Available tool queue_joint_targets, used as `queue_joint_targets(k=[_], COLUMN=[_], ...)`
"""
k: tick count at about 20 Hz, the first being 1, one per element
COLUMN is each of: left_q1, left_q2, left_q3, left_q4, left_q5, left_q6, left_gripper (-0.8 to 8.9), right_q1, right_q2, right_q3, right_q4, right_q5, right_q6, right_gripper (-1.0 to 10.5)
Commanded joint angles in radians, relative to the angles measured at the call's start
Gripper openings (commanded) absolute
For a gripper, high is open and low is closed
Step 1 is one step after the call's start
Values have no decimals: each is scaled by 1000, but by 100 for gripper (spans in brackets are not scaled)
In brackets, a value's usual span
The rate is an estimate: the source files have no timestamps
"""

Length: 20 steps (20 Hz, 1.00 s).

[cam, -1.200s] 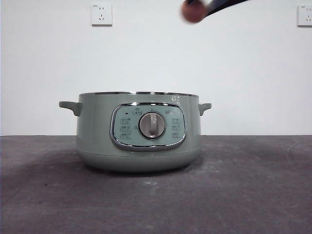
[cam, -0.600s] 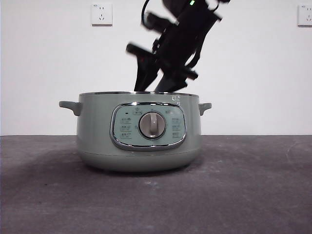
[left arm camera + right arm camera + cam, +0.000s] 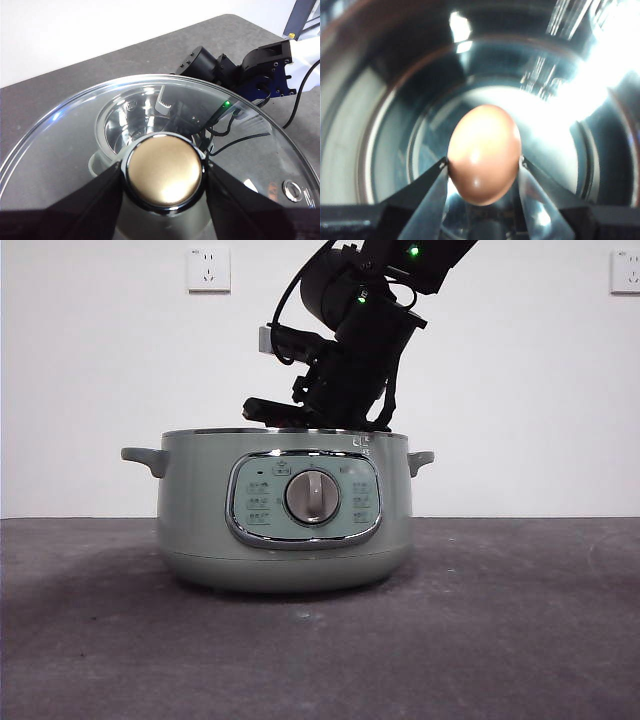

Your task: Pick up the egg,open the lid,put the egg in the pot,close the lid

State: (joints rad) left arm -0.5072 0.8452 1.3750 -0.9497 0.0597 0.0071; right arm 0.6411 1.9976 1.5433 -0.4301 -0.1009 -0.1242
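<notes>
The pale green pot (image 3: 285,530) stands open in the middle of the table. My right arm (image 3: 350,360) reaches down from the upper right, and its gripper is hidden below the pot's rim in the front view. In the right wrist view my right gripper (image 3: 484,167) is shut on the reddish-brown egg (image 3: 484,150) and holds it inside the pot's shiny metal bowl (image 3: 385,130). My left gripper (image 3: 163,172) is shut on the knob (image 3: 163,167) of the glass lid (image 3: 65,145) and holds the lid in the air above the pot. The pot's bowl (image 3: 125,130) shows through the glass.
The dark grey table (image 3: 500,620) runs to a white wall with two sockets (image 3: 208,270) (image 3: 625,272). The right arm (image 3: 250,70) and its cables show through and beyond the lid in the left wrist view.
The right arm has come down from the top edge of the front view, carrying the egg, and its gripper has gone below the pot's rim.
</notes>
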Motion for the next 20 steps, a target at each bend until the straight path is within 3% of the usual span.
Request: queue_joint_targets(k=[1,3,4,12,17,20], left_q1=[-4,-4,-4,-4,-4,-4], left_q2=[-11,-11,-11,-10,48,143], left_q3=[21,21,21,21,21,21], left_q4=[40,36,34,28,71,172], left_q5=[20,24,24,21,20,24], left_q6=[-7,-8,-8,-8,-6,-3], left_gripper=[-8,-8,-8,-8,-8,-9], right_q1=[3,3,3,0,-35,-70], right_q2=[13,13,13,-40,-331,-545], right_q3=[3,3,3,5,5,5], right_q4=[4,-6,-7,-3,-122,-241], right_q5=[3,3,3,35,217,238], right_q6=[-7,-3,2,40,87,109], right_gripper=[55,233,254,255,254,254])
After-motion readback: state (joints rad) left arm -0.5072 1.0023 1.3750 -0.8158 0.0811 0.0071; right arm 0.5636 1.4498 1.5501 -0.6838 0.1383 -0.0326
